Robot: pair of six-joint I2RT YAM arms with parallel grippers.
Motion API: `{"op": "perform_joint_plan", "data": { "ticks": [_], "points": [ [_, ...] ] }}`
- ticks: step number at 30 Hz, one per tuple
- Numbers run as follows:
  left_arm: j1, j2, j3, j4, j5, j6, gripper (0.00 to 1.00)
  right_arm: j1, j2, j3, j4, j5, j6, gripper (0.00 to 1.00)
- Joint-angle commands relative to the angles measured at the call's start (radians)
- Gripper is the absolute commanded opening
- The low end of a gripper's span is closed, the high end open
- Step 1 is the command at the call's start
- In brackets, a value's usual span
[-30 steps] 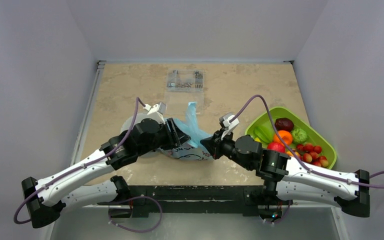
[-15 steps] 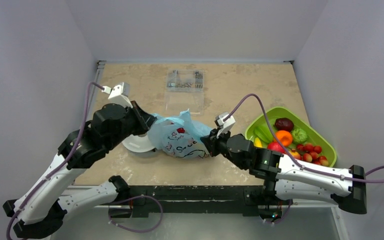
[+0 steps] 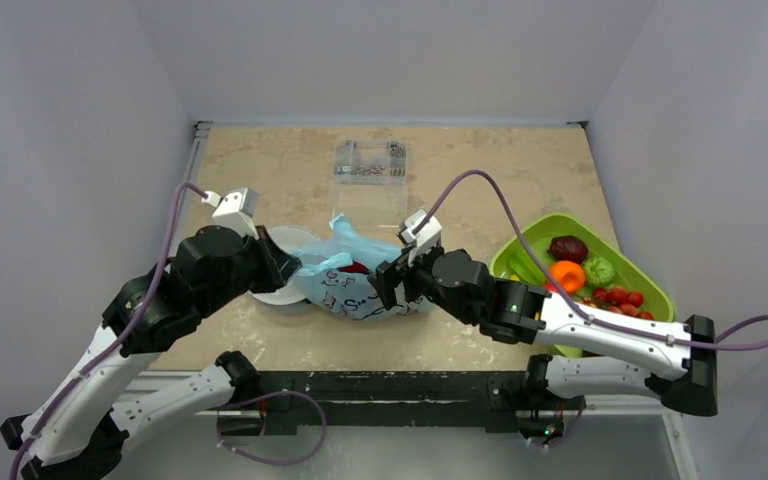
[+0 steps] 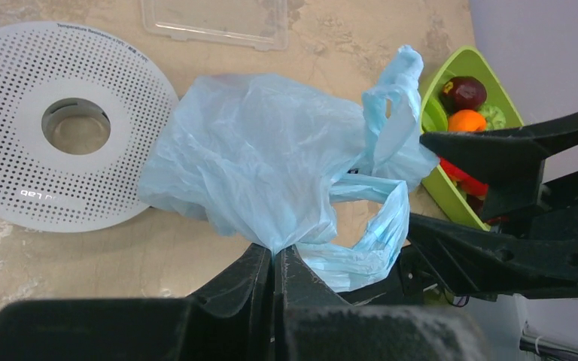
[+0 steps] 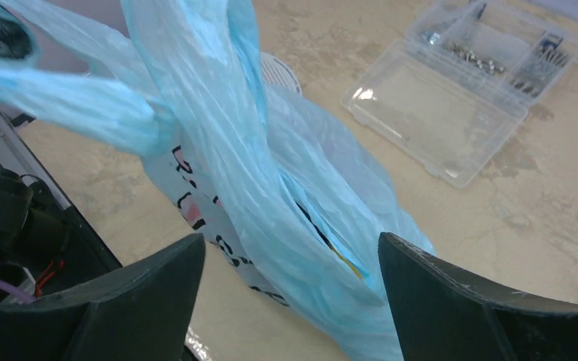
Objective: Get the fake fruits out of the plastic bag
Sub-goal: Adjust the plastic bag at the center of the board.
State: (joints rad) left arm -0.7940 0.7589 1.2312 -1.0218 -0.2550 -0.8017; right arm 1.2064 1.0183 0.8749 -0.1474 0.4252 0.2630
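The light-blue plastic bag [image 3: 355,285] lies crumpled at the table's middle, its printed side toward the near edge. A red fake fruit [image 3: 357,268] shows at its mouth. My left gripper [image 3: 295,266] is shut on a pinch of the plastic bag [image 4: 271,158], the film bunched where the left gripper [image 4: 275,252] closes. My right gripper [image 3: 388,285] stands open at the bag's right side. In the right wrist view the right gripper [image 5: 290,242] straddles the plastic bag [image 5: 271,188] without pinching it. A yellow sliver [image 5: 344,261] shows in a fold.
A lime-green tray [image 3: 653,283] at the right holds a plum [image 3: 568,248], an orange [image 3: 566,275], a green fruit [image 3: 599,270] and small red fruits [image 3: 622,298]. A white perforated disc [image 3: 272,293] lies under the bag's left edge. A clear plastic box [image 3: 369,175] sits behind.
The left gripper moved leftward and closed on the bag. The right gripper, shut on the bag before, has opened and shifted left along the bag.
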Motion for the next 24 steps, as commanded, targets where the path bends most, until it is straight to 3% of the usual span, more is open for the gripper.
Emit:
{"op": "perform_joint_plan", "data": {
  "ticks": [1, 4, 10, 19, 24],
  "points": [
    [0.005, -0.013, -0.033, 0.045, 0.043, -0.017, 0.00, 0.004, 0.060, 0.124, 0.034, -0.001, -0.087, 0.91],
    [0.005, -0.018, -0.037, 0.033, 0.039, -0.026, 0.00, 0.004, 0.121, 0.168, 0.073, 0.004, -0.136, 0.98],
    [0.005, -0.037, -0.074, 0.004, 0.026, -0.050, 0.00, -0.002, 0.245, 0.266, 0.176, -0.044, -0.212, 0.99],
    [0.004, -0.030, -0.038, -0.106, -0.049, -0.027, 0.00, -0.142, 0.333, 0.289, 0.267, -0.447, -0.097, 0.77],
    [0.005, -0.034, -0.046, -0.100, -0.046, -0.019, 0.00, -0.172, 0.321, 0.271, 0.298, -0.524, -0.043, 0.69]
  ]
}}
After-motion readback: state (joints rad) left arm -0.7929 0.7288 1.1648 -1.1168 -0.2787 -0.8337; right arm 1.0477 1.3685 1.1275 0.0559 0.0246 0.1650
